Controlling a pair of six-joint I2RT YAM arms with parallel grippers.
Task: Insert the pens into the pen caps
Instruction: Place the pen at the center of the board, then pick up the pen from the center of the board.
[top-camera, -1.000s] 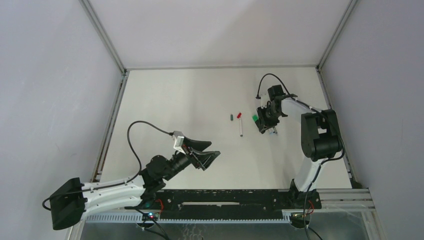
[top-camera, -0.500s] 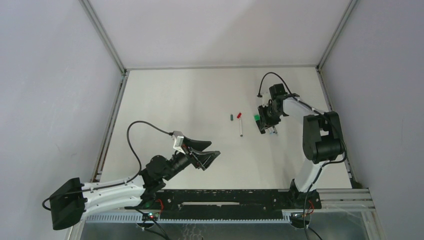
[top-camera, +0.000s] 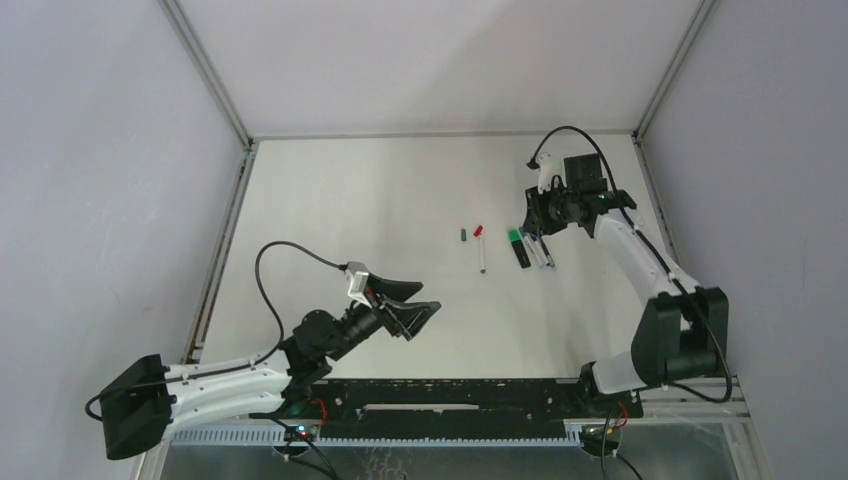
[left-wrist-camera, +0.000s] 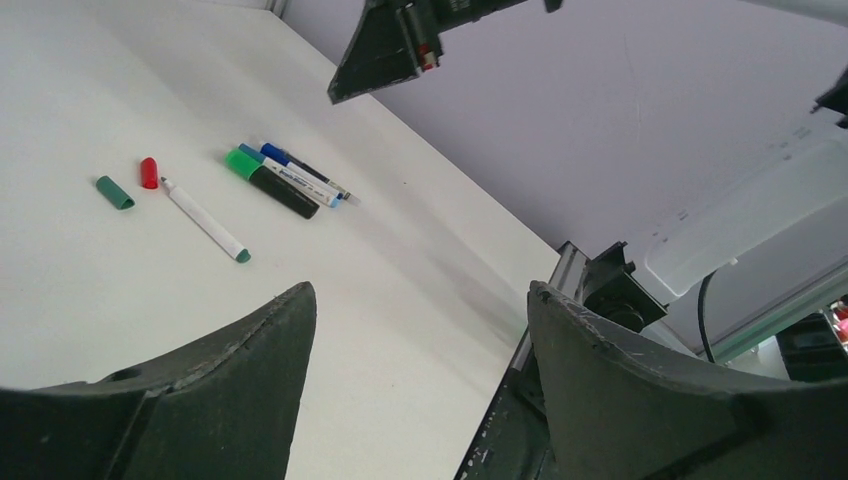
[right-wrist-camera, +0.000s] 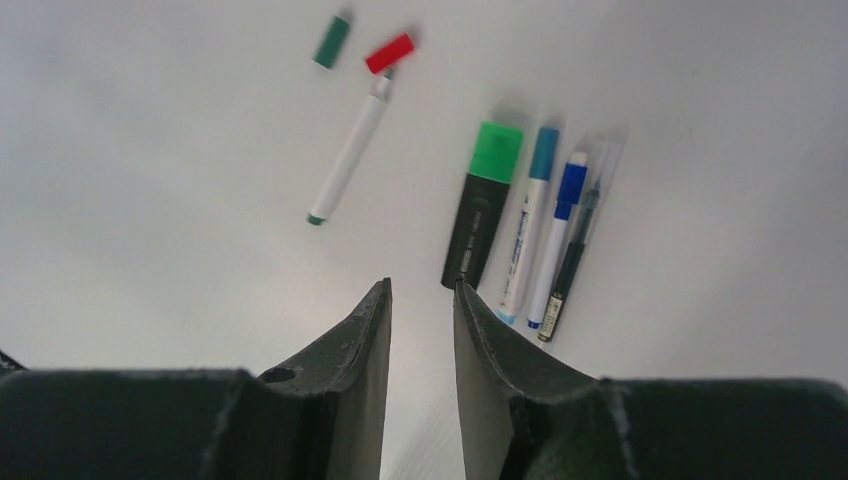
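Observation:
A white pen (right-wrist-camera: 350, 155) with a dark green end lies uncapped on the table, its tip beside a red cap (right-wrist-camera: 390, 52). A dark green cap (right-wrist-camera: 331, 41) lies just left of that. To the right, a thick black marker with a green cap (right-wrist-camera: 482, 205), two white pens with blue caps (right-wrist-camera: 530, 220) and a thin dark pen (right-wrist-camera: 575, 260) lie side by side. My right gripper (right-wrist-camera: 422, 290) hovers above this group, its jaws a narrow gap apart and empty. My left gripper (left-wrist-camera: 420, 300) is wide open and empty, high over the near table, well short of the white pen (left-wrist-camera: 205, 220).
Grey enclosure walls with metal frame rails (top-camera: 645, 150) border the white table (top-camera: 350, 220). The black base rail (top-camera: 450, 395) runs along the near edge. In the left wrist view the right gripper (left-wrist-camera: 390, 50) hangs above the pen group (left-wrist-camera: 290, 180).
My right gripper has lifted off the pen group, which now lies uncovered. The left arm has not moved.

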